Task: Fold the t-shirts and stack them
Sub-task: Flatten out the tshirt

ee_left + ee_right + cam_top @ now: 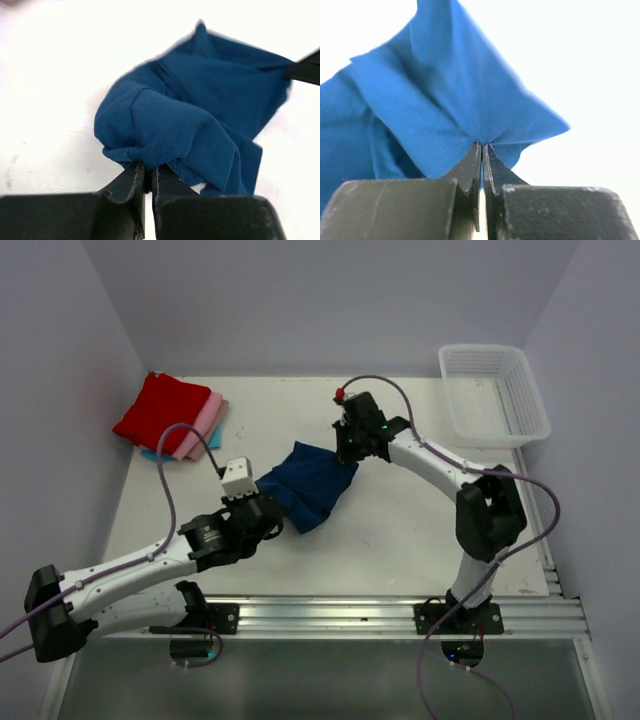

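Note:
A crumpled navy blue t-shirt (312, 483) hangs bunched between my grippers over the middle of the table. My left gripper (268, 512) is shut on the shirt's near-left edge; in the left wrist view its jaws pinch a fold of the blue cloth (175, 125). At the shirt's far-right corner my right gripper (350, 452) is shut on the fabric (440, 100), which fans out from its tips (482, 145). A folded stack sits at the back left: a red t-shirt (160, 412) on top, pink (205, 425) under it, a teal edge (157, 455) below. The navy shirt's print is hidden.
A white plastic mesh basket (492, 395) stands at the back right corner. Grey walls close in the table on three sides. A metal rail (400, 615) with both arm bases runs along the near edge.

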`<state>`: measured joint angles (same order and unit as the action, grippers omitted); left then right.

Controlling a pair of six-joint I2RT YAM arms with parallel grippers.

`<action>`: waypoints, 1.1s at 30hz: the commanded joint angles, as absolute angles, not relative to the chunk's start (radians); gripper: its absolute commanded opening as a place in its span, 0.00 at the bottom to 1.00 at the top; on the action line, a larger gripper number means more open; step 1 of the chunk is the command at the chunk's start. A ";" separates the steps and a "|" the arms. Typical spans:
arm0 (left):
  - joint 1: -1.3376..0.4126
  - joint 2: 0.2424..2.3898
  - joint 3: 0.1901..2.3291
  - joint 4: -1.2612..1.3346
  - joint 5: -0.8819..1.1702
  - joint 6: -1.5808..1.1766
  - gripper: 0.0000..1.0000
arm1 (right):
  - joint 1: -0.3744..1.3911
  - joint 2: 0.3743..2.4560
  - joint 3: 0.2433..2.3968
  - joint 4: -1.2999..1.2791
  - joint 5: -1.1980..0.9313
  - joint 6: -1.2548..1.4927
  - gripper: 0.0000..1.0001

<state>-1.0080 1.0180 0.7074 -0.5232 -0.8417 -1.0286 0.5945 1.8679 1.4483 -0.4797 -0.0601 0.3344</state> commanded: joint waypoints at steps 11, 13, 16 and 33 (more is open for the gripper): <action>-1.006 0.788 1.008 -1.026 -1.192 -0.997 0.00 | 0.499 1.404 1.414 -0.716 0.393 0.425 0.00; -1.006 0.790 1.055 -1.061 -1.203 -0.993 0.00 | 0.499 1.373 1.388 -0.808 0.432 0.488 0.00; -1.006 0.779 1.109 -1.078 -1.232 -0.964 0.00 | 0.514 1.261 1.251 -0.848 0.433 0.574 0.00; -1.006 0.825 1.210 -0.854 -1.175 -0.703 0.00 | 0.662 1.110 0.922 -0.621 0.091 0.673 0.50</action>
<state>-1.0084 0.8146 1.1633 -0.9394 -1.1519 -0.7464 0.5995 1.0695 0.9306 -0.7666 0.1955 0.6453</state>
